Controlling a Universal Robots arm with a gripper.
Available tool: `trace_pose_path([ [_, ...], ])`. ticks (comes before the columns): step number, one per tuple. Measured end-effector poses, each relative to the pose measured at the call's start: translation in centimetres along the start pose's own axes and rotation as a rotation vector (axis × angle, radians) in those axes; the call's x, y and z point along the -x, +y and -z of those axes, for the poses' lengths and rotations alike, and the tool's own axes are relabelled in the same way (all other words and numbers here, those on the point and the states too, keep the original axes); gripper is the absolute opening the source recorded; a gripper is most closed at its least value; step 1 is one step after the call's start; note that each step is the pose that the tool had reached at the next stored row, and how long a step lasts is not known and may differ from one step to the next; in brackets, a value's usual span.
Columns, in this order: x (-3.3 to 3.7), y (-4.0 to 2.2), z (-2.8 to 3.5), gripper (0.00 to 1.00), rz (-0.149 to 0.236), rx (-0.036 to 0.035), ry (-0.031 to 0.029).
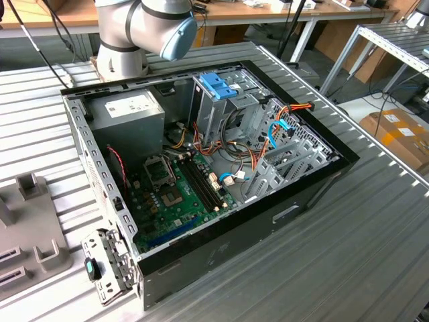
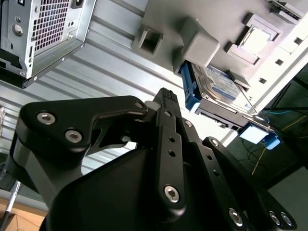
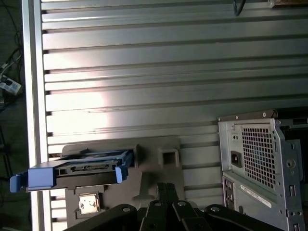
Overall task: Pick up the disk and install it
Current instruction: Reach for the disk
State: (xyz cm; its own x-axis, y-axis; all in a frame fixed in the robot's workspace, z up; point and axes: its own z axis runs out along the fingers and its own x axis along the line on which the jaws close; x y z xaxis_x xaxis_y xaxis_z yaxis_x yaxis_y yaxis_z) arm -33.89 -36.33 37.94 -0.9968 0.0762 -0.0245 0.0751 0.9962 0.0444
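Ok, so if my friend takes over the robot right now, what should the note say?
Hand: shut, holding nothing, not touching the disk.
Disk: in its blue frame on the grey holder, which sits on the table beside the open computer case.
Done: nothing yet.
Left: the disk is not picked up and not in the case.

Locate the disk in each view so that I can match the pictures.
Second wrist view: the disk stands upright in the grey fixture.
First wrist view: the disk, edge-on, in that fixture.
Exterior view: the grey fixture, the shared landmark, at the exterior view's left.
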Motion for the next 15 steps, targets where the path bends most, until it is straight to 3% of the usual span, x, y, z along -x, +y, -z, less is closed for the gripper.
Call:
trace_pose_path([
  [15,-2.40,-0.19,0.01,0.11,0.000,0.0000,0.0000],
])
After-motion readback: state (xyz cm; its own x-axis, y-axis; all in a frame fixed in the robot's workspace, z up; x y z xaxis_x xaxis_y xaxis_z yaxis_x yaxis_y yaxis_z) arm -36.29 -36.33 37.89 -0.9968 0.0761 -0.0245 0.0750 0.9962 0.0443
